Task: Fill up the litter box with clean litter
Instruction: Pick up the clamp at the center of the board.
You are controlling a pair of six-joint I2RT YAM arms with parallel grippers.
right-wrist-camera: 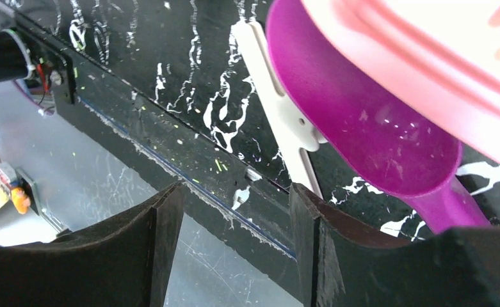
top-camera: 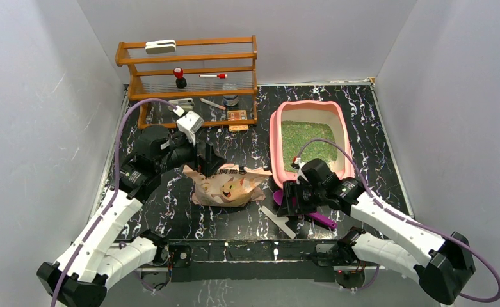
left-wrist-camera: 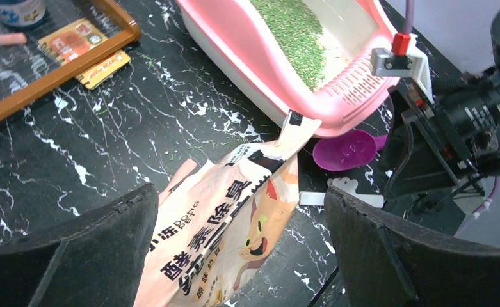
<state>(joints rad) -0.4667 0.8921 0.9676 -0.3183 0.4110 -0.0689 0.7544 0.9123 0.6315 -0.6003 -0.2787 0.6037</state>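
Observation:
The pink litter box [top-camera: 275, 141] stands at the right rear of the table, with a flat layer of green clean litter [top-camera: 308, 142] inside. The left wrist view shows its near wall [left-wrist-camera: 247, 57] and the litter [left-wrist-camera: 295, 38]. A beige cat-printed bag [top-camera: 231, 185] lies crumpled on the table left of the box. My left gripper [top-camera: 207, 160] hovers over the bag [left-wrist-camera: 221, 236], open wide, fingers clear of it. My right gripper [top-camera: 292, 199] is open and empty over the table's front edge, beside the purple scoop [right-wrist-camera: 362, 121].
A white clip [top-camera: 278, 222] lies by the scoop's bowl near the front edge. The scoop's handle [top-camera: 322, 220] points right under my right arm. A wooden shelf rack [top-camera: 189, 77] with small items stands at the back left. Grey walls enclose the table.

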